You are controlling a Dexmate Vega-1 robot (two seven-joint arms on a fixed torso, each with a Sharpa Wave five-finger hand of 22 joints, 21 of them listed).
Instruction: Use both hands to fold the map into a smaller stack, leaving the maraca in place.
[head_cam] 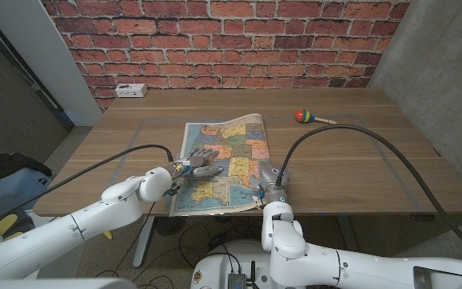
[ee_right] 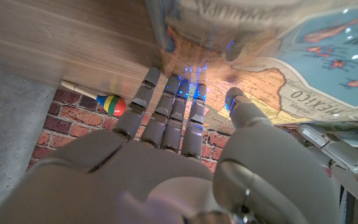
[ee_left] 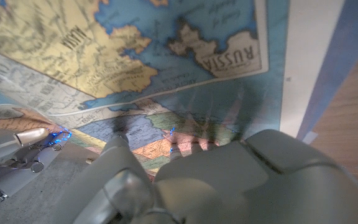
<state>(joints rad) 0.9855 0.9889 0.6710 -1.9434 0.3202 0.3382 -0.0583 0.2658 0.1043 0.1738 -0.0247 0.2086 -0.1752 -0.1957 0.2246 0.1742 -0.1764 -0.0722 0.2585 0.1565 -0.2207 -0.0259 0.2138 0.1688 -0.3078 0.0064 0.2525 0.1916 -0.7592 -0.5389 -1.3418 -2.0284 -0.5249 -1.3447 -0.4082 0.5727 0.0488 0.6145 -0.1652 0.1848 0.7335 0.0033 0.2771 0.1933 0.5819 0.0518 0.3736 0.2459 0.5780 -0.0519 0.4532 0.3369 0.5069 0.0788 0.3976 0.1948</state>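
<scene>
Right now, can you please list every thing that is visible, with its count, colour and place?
map: one, multicoloured, partly folded, table middle, near front edge.
maraca: one, red, yellow, green and blue head with pale handle, far right of table, apart from the map.
power strip: one, white, far left corner of table.
table: one, brown wood.
brick wall: one, red, behind table.
left hand: one, grey, on the map.
right hand: one, grey, at the map's near right edge.

The map [head_cam: 224, 164] looks like thin printed paper with a slight sheen, lying on a matt wood-grain table [head_cam: 359, 152]. Behind the table the wall [head_cam: 215, 40] is rough brick, and the maraca [head_cam: 302, 116] has a glossy painted head on a plain wooden handle. Both hands, left [head_cam: 199, 161] and right [ee_right: 173, 118], look like smooth grey plastic.
</scene>
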